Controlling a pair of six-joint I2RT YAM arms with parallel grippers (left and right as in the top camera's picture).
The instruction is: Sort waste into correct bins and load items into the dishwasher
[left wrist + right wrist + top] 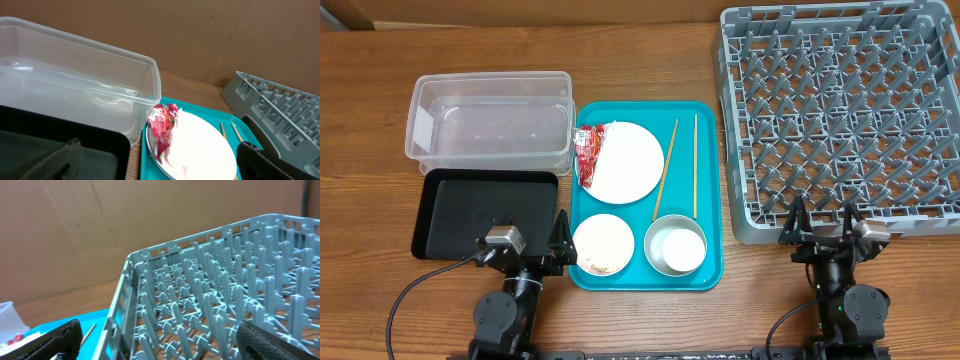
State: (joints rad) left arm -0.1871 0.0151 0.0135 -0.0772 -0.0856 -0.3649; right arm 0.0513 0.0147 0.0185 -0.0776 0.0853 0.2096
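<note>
**Wooden table point(370, 120) before a brown cardboard wall point(210, 35), with the teal tray point(712, 275) at centre.**
Left of the teal tray stand the clear tub point(420, 105) and, nearer the arms, the black tray point(450, 215). Just right of it stands the grey dish rack point(840, 110). On it lie the white plate point(632, 165), the red wrapper point(588, 150) at the plate's left edge, two chopsticks point(666, 170) and two bowls point(603, 243). The left gripper point(538, 238) and right gripper point(823, 222) flank its near edge, fingers spread wide, grasping nothing.

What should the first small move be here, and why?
Probably reach the left hand toward the red wrapper: it lies on the left edge of the white plate, nearest that arm, and that hand is open and empty.
</note>
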